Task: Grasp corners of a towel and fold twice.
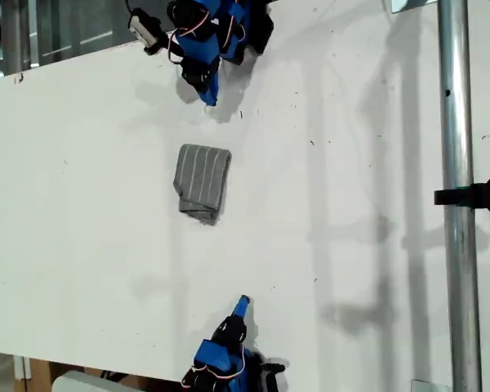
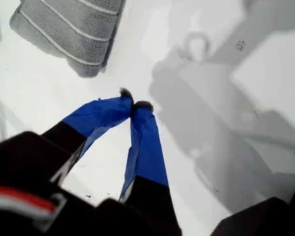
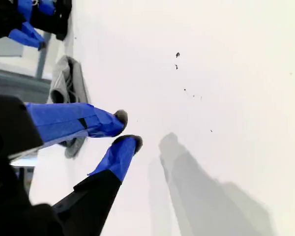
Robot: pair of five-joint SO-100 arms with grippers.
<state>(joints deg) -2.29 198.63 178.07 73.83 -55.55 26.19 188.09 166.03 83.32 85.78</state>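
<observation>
second hand: The second hand (image 3: 128, 129) is at the exterior view's bottom edge. Its tips are narrowly parted, holding nothing, and well apart from the cloth.
desk: The desk (image 1: 82, 204) is white, with bare surface between each hand and the cloth.
towel: The towel (image 1: 202, 181) lies mid-desk between the two arms as a narrow layered strip. It looks already folded down.
corners: The end nearer the second hand (image 1: 204, 216) is rounded and a bit bunched. Single corners can't be told apart.
first hand: The first hand (image 2: 136, 102) is at the exterior view's top. Its tips are pressed together and empty, near the towel but not touching it.
step: Probably clearing off after folding.
how: Keep both hands raised and pull straight away from the cloth so no tip snags a layer. If the bunched end needs squaring, pinch only the top layers.
</observation>
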